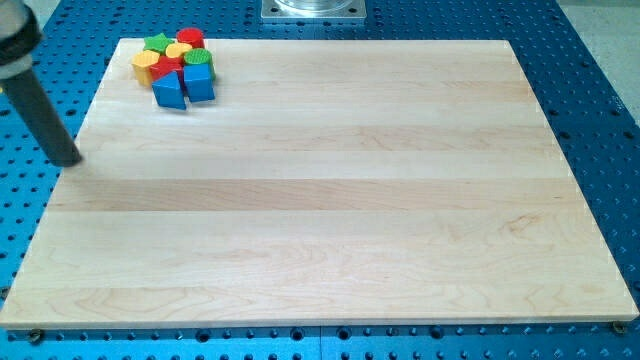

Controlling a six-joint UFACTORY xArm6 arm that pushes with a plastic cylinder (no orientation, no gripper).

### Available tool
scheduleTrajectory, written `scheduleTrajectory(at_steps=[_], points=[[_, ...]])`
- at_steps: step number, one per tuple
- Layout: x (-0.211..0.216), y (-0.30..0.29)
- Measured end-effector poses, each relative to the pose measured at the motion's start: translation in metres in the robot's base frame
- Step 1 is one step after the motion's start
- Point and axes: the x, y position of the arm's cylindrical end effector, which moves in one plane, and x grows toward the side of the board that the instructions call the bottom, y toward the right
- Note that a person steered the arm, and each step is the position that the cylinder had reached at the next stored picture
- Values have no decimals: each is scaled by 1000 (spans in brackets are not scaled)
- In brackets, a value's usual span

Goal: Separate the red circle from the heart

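Note:
Several blocks sit packed together at the board's top left corner. The red circle (191, 38) is at the top of the cluster, touching the yellow heart (177, 51) just below and to its left. A green star (157, 42), a yellow block (146, 66), a red block (167, 69), a green round block (198, 59) and two blue blocks (199, 84) (169, 93) crowd around them. My tip (68, 161) is beside the board's left edge, well below and left of the cluster, touching no block.
The wooden board (330, 200) lies on a blue perforated table (600, 120). A metal mount (314, 9) stands at the view's top centre.

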Motion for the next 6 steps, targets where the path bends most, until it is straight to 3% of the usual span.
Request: scheduleTrajectory(at_steps=[2,3,5,6], points=[[-162,19],[-221,37],[-211,129],[-151,151]])
